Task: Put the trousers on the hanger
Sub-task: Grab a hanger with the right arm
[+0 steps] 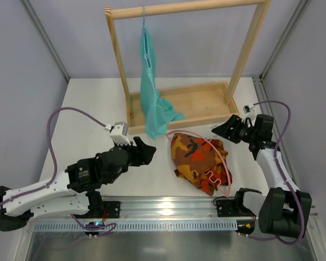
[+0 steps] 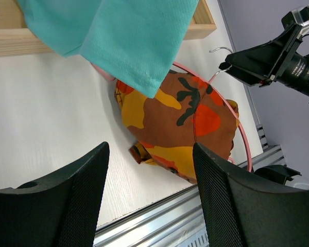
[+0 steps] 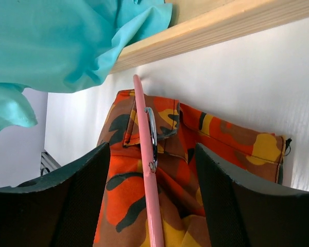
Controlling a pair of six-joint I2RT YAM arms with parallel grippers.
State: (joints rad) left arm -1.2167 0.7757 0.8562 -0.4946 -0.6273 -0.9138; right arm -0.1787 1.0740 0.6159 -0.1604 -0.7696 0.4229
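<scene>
Trousers (image 1: pixel 198 160) bunched in a heap on table (image 1: pixel 87 109), just in front of wooden rack (image 1: pixel 206 115), btwn the arms. Hanger (image 1: pixel 226 168) lies along their R edge, touching. L gripper (image 1: pixel 144 151): jaws well apart, empty, beside heap. R gripper (image 1: pixel 223 129): jaws apart, nothing held, near hook end. Judgement: cloth soft, light, floppy, will sag; pinch at waistband. Hanger stiff, thin; take by curved arm

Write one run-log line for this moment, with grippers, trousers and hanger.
left gripper: open, empty | right gripper: open, empty | trousers: bunched on table | hanger: lying on trousers, unheld
</scene>
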